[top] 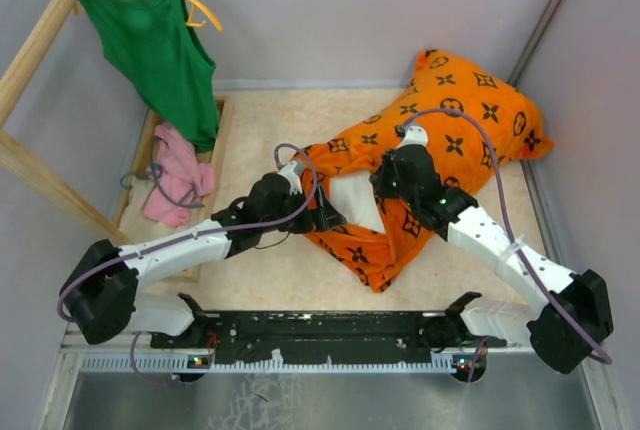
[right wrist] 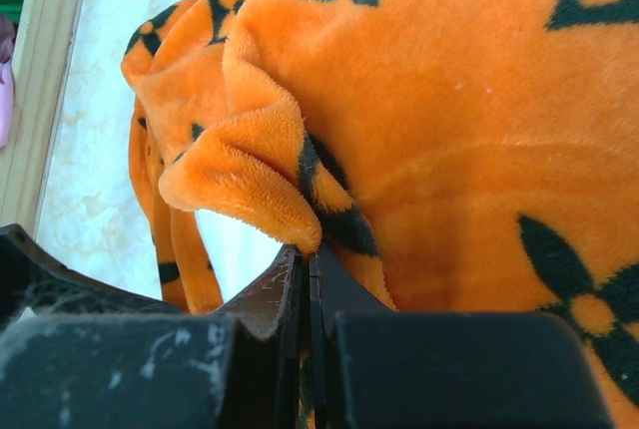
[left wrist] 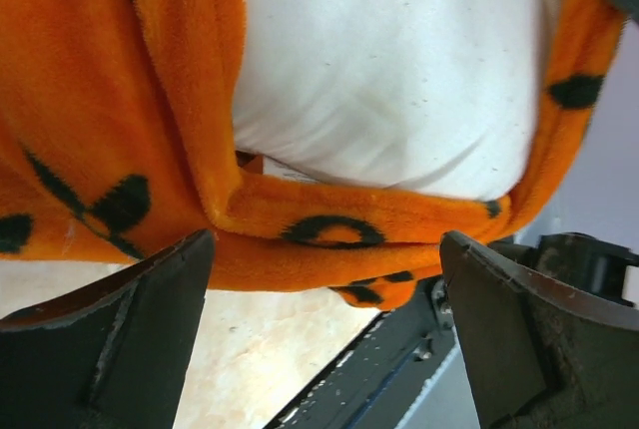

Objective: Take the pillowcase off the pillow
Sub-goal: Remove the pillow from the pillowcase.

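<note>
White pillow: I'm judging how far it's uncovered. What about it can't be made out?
- Top view: the fuzzy orange monogram pillowcase hides all but a patch of the plump white pillow.
- Left wrist view: the frame's top edge cuts the pillow off.
- Right wrist view: pillowcase folds cover it; whether the pale gap is pillow is unclear.

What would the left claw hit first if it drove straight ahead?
Likely the hem of the pillowcase, framed by the open left claw; the white pillow sits just beyond, though depth is unclear.
</note>
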Robot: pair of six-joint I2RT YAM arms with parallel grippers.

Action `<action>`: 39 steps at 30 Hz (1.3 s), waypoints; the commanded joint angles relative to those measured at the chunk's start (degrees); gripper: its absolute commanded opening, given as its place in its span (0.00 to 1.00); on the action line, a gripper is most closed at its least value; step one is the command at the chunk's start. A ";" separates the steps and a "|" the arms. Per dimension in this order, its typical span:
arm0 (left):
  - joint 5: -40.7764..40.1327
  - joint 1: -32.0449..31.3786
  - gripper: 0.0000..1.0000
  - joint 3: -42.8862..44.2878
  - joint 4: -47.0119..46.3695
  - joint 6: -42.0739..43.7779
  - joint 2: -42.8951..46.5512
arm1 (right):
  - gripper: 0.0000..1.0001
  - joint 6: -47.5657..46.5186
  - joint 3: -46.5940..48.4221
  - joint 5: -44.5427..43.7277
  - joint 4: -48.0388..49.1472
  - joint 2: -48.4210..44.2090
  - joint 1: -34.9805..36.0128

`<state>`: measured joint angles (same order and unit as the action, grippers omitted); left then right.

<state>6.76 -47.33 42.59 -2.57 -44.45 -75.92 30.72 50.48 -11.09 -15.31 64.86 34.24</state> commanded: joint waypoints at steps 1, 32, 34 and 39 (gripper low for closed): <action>7.98 0.79 0.99 -3.29 -15.97 -4.29 -1.68 | 0.00 0.89 1.33 -2.57 0.54 -2.03 1.45; 6.93 -1.59 0.93 7.92 -15.46 -6.62 -24.01 | 0.00 -3.54 7.61 -4.78 -11.61 -4.50 2.30; 6.50 -1.54 0.93 9.32 -10.94 -6.28 -23.67 | 0.00 -2.05 8.61 -2.31 -14.68 -3.78 2.24; 6.76 -1.49 0.93 10.22 -3.70 -5.68 -20.86 | 0.00 1.33 9.10 2.42 -21.01 -5.30 2.25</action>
<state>16.05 -48.58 52.47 -16.43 -52.64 -98.59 29.67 56.36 -12.49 -31.40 61.23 36.27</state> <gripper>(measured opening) 0.929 0.010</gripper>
